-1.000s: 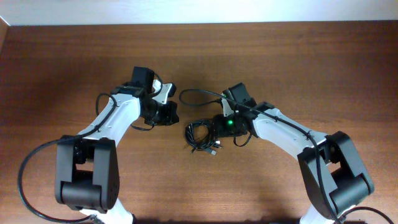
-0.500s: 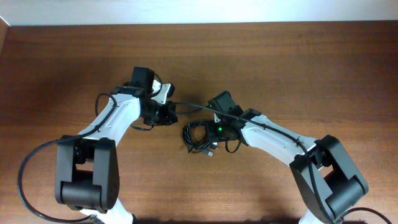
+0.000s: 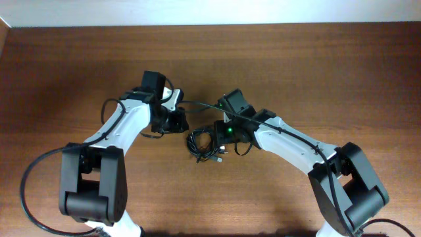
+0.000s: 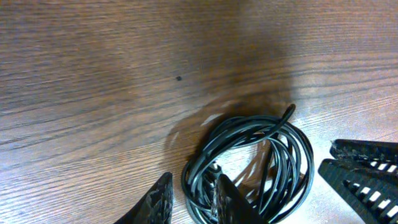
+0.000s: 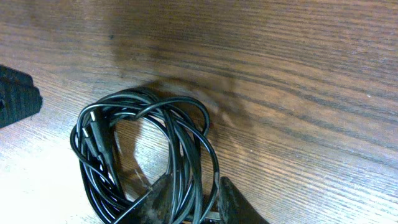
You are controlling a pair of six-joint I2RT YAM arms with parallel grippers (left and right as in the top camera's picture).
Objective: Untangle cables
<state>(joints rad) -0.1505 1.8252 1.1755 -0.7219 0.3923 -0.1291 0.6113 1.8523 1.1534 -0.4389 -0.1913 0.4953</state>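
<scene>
The cables (image 3: 202, 145) are thin black cords wound into one loose coil on the wooden table between the two arms. In the left wrist view the coil (image 4: 252, 158) lies just ahead, and my left gripper (image 4: 194, 186) is open with the coil's near edge between its fingers. In the right wrist view my right gripper (image 5: 194, 186) is part open around several strands of the coil (image 5: 146, 143), which fill the gap between its fingers. From overhead the left gripper (image 3: 179, 122) is left of the coil. The right gripper (image 3: 220, 135) is at the coil's upper right.
The two grippers face each other closely across the coil. The right gripper's ribbed black fingers (image 4: 360, 171) show in the left wrist view. The left gripper's tip (image 5: 15, 99) shows at the left edge of the right wrist view. Brown table (image 3: 296, 59) surrounds them.
The right arm has swung left over the coil and its jaws have narrowed. The left jaws have parted. The coil has shifted slightly left.
</scene>
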